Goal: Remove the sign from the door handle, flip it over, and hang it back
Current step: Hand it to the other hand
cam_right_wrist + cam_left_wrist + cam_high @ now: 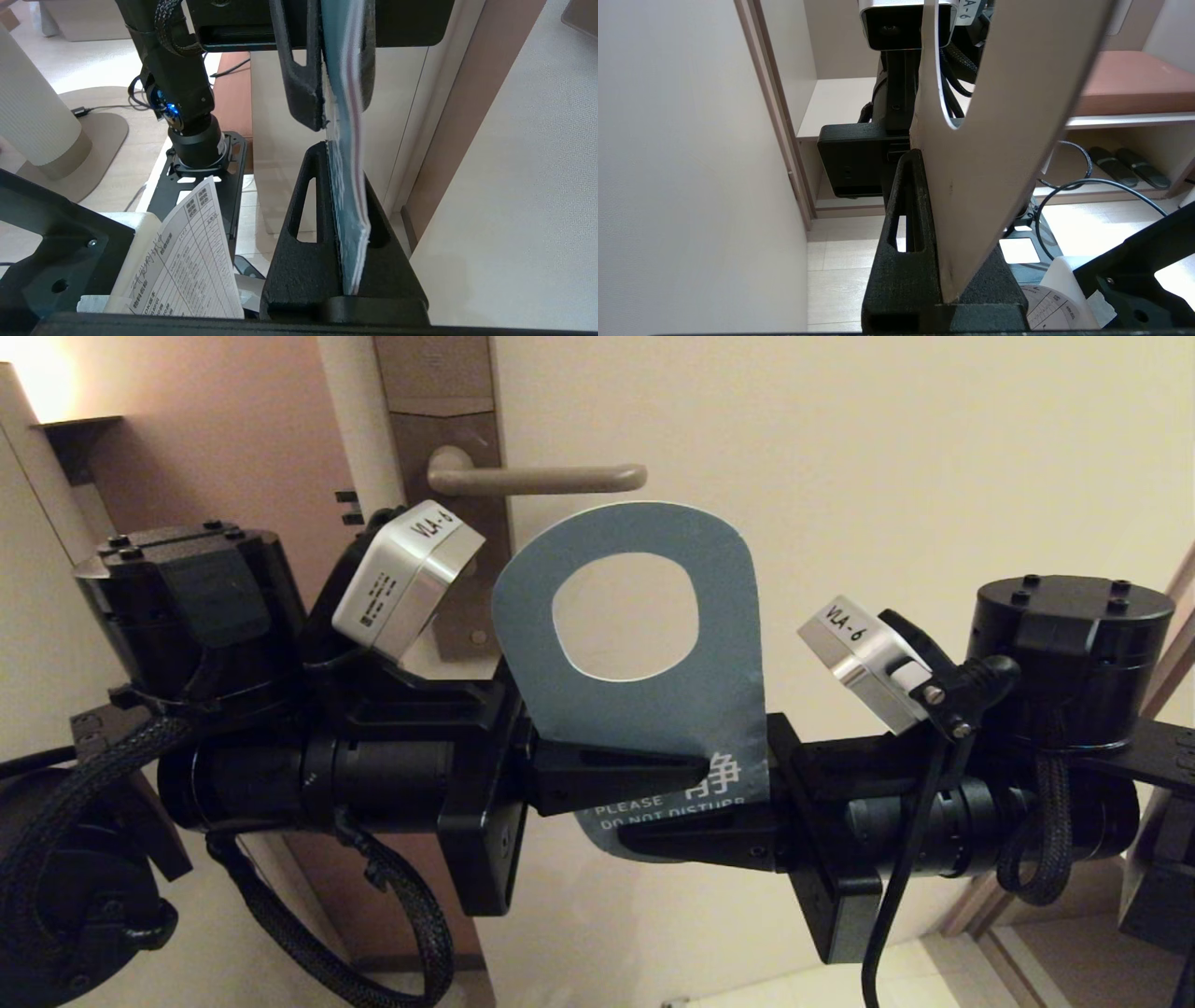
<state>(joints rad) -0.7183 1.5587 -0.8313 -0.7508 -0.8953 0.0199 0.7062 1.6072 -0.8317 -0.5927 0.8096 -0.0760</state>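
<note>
The sign (719, 691) is off the door handle (551, 478) and held upright just below it, its teal "PLEASE DO NOT DISTURB" face toward my head camera. My left gripper (695, 767) is shut on the sign's lower left part. My right gripper (627, 835) is shut on its bottom edge from the other side, just under the left one. In the left wrist view the sign's pale back (1008, 140) runs between the left gripper (924, 158). In the right wrist view the sign's teal edge (348, 210) sits clamped in the right gripper (343, 161).
The handle sits on a tall brown lock plate (448, 429) at the edge of the pale door (840, 476). A printed paper sheet (187, 261) lies on the robot base below. A low shelf with dark slippers (1125, 165) stands behind.
</note>
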